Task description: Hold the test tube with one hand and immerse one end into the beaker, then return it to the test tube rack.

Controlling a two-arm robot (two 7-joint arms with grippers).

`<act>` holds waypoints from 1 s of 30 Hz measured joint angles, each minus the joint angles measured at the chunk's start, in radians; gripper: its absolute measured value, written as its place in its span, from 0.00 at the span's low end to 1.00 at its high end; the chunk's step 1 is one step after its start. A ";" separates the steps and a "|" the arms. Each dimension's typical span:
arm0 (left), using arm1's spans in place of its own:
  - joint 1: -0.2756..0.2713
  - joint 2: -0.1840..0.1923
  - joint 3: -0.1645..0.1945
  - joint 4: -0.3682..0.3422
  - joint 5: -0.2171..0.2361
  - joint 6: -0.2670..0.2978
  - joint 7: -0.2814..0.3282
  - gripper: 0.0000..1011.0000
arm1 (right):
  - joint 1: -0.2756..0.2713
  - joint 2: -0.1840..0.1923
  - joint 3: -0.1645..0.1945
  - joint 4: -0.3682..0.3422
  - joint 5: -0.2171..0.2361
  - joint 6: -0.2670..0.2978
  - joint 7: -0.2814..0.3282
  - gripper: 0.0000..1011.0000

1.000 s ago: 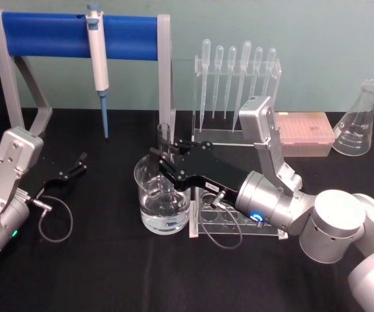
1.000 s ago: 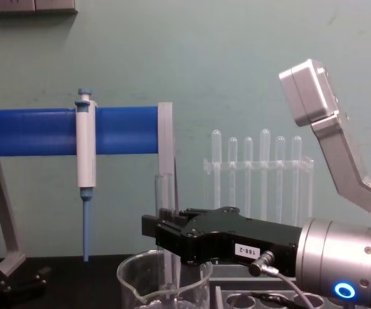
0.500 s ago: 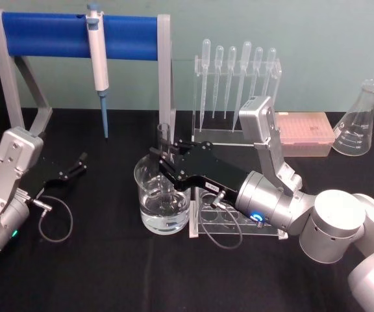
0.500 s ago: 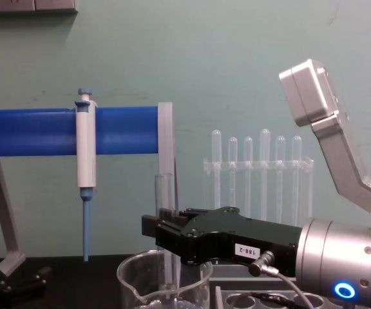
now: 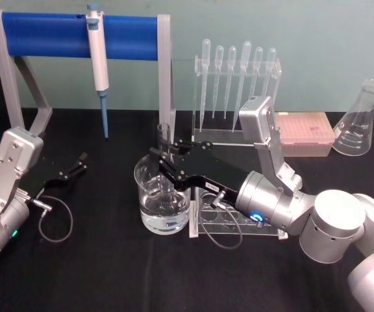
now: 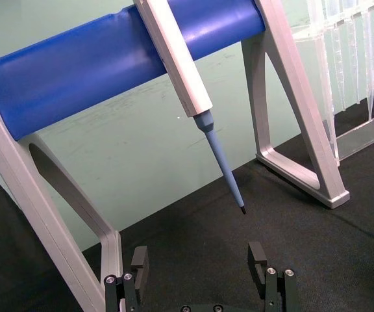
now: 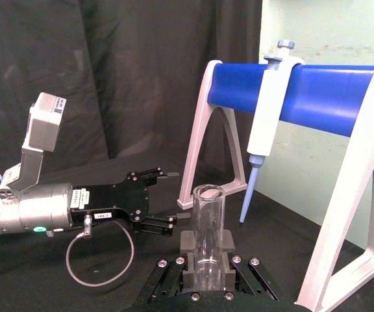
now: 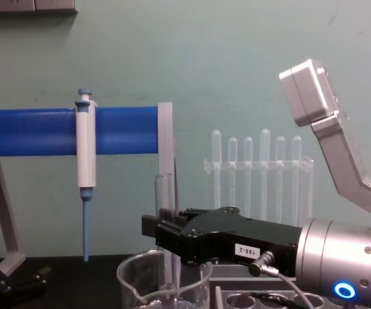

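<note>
Right tool (image 5: 163,161) clamps the clear round-bottomed glass test tube (image 8: 165,193) upright in the wide clear glass beaker (image 5: 147,195)
Light, stiff, slick and brittle, I judge: a gentle mid-body pinch suits it, as here. The tool's white label (image 8: 241,249) reads "188-2". The left tool (image 5: 80,164), fingers apart, lies at the left on the black desk (image 5: 109,273)

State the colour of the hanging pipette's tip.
Blue; the pipette's tip shows best in the left wrist view.
</note>
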 joint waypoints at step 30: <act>0.000 0.000 0.000 0.000 0.000 0.000 0.000 0.99 | 0.000 0.000 0.000 0.000 0.000 0.000 0.000 0.22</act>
